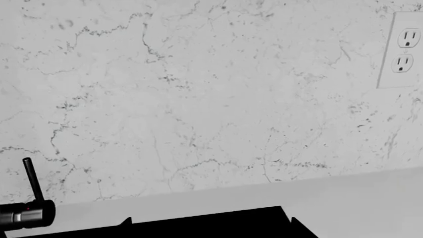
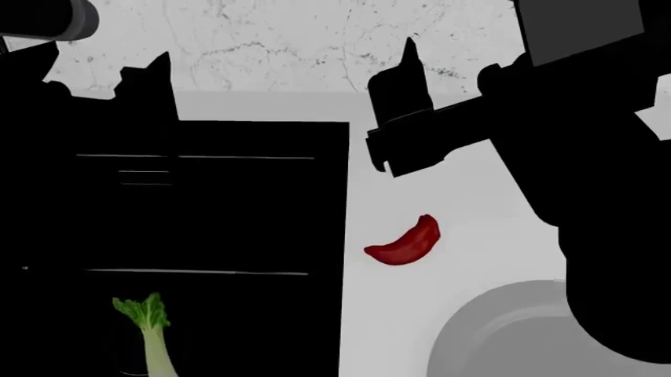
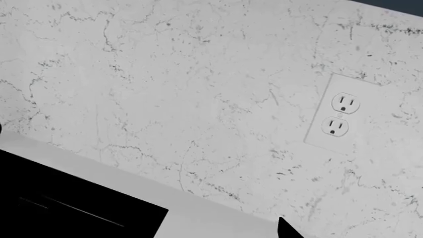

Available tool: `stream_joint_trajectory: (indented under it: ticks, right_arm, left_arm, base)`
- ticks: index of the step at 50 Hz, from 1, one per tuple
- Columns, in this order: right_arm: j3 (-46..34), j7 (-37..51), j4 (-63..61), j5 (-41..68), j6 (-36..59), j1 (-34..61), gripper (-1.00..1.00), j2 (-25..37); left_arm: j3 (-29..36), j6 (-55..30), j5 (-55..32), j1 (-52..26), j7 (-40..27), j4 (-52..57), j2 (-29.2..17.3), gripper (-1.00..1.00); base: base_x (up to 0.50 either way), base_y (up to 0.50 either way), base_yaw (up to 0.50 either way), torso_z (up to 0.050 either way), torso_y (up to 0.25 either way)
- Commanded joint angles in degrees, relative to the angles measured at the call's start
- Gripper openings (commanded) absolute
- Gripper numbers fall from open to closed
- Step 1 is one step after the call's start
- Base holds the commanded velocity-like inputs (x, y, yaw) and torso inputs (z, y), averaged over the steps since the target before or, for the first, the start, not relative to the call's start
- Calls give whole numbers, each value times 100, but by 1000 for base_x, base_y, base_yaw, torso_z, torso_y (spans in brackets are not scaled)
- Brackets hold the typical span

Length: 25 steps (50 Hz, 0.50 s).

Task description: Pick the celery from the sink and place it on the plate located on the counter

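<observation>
Your celery [image 2: 150, 334] lies in the black rectangular sink [image 2: 231, 220], near its front edge, ruffled green leaves pointing toward the wall and its pale smooth stalk running out of the head view. On the flat white counter [image 2: 461, 228] beside the basin sits a curved glossy red pepper [image 2: 406, 243], and nearer you the plain grey round plate [image 2: 504, 330], partly hidden by your right arm. Both wrist cameras face the veined marble backsplash [image 1: 198, 99] and a white outlet [image 3: 340, 120]. You cannot tell whether either gripper's fingers are clenched or released.
</observation>
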Motion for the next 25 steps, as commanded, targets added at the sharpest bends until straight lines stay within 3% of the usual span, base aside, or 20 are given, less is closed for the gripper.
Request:
stream_joint_trajectory:
  ticks: [1, 25]
  right_arm:
    - [35, -32, -27, -41, -6, -24, 100, -12]
    - [-81, -19, -7, 16, -125, 4, 100, 51]
  left_arm:
    - [-75, 45, -42, -20, -69, 121, 20, 100]
    - [-133, -64, -185, -97, -381, -4, 25, 100]
  base:
    - [51, 0, 0, 0, 0]
    - [19, 0, 0, 0, 0]
